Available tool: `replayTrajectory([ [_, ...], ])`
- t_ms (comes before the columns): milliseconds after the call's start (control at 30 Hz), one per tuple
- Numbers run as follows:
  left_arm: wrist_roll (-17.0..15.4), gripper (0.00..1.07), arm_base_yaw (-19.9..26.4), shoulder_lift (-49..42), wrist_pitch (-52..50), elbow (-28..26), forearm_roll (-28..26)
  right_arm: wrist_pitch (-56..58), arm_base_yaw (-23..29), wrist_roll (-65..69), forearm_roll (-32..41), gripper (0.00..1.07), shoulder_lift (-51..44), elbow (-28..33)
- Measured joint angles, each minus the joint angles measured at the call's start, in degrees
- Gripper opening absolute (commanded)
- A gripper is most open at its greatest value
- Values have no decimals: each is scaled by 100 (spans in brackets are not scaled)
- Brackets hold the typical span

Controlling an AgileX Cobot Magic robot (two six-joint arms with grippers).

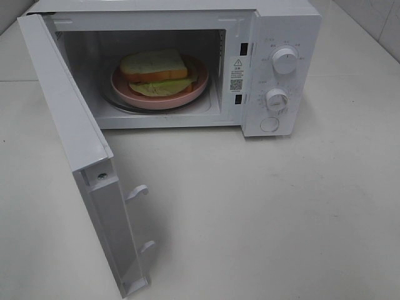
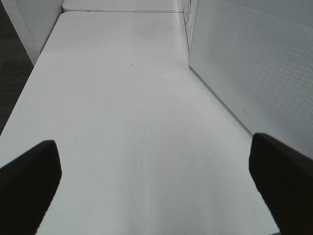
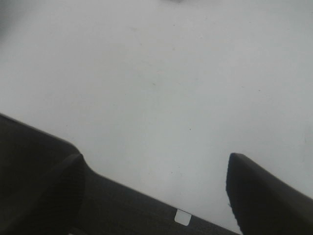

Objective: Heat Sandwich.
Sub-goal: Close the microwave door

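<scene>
Kitchen-like test bench: microwave [image 1: 275, 62] on white table [image 1: 281, 219].

The sandwich [image 1: 154, 65] lies flat on a round pink plate [image 1: 159, 102] inside the white microwave [image 1: 284, 25], whose door [image 1: 62, 119] stands wide open. Its top slice is square white bread with a tan-orange crust. Green lettuce spreads out from under it toward the front, and a reddish-orange layer shows along the front edge.
</scene>
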Motion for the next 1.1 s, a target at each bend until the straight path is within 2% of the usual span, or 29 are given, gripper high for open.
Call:
replayTrajectory([
  [33, 0, 104, 0, 0, 0, 0, 0, 0, -241, 0, 29, 76, -212, 11],
  [167, 0, 104, 0, 0, 0, 0, 0, -52, -573, 29, 74, 76, -487, 109],
  [367, 0, 104, 0, 0, 0, 0, 0, -447, -1266, 57, 149, 76, -1066, 567],
  [700, 0, 104, 0, 0, 0, 0, 0, -980, -1839, 120, 367, 76, -1547, 900],
  [1100, 0, 104, 0, 0, 0, 0, 0, -997, -1954, 160, 372, 77, -1564, 900],
])
